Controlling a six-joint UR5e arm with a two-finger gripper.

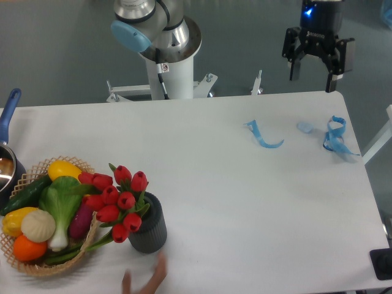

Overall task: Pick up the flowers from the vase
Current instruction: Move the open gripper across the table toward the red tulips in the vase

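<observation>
Red tulip buds with green leaves, bunched (116, 201), at about 8 o'clock on the white tabletop (233, 208). Stems down in short dark grey ribbed cylindrical vase (149, 229); blooms leaning out toward 10 o'clock, over the edge of the neighbouring basket. Vase upright, just beside the basket, touching or nearly so; cannot tell which.

Round woven wicker basket (43, 263) at 8 to 9 o'clock, against the table's left edge. Inside: yellow pepper (63, 169), dark green cucumber (26, 194), leafy green bok choy (60, 208), purple aubergine (80, 222), pale round bun-shaped piece (38, 225), orange fruit (29, 248), second yellow piece (15, 218).

Metal pan with blue handle (8, 119) at 9 o'clock, partly cut off by the frame.

Black two-finger gripper (315, 78) at about 1 o'clock, past the far table edge, above the grey floor, well apart from the flowers. Fingers spread, pointing down, nothing between them.

Light blue ribbon strip, curled (263, 135), at 1 o'clock on the table. Second blue ribbon, looped and tangled (335, 136), at 2 o'clock near the right edge. Small pale blue scrap (305, 127) between the two.

White arm base column with silver and blue joint (164, 58) at 12 o'clock, behind the table.

Blurred skin-toned shape (147, 280) at 6 to 7 o'clock on the near edge, just below the vase; too smeared to identify.
</observation>
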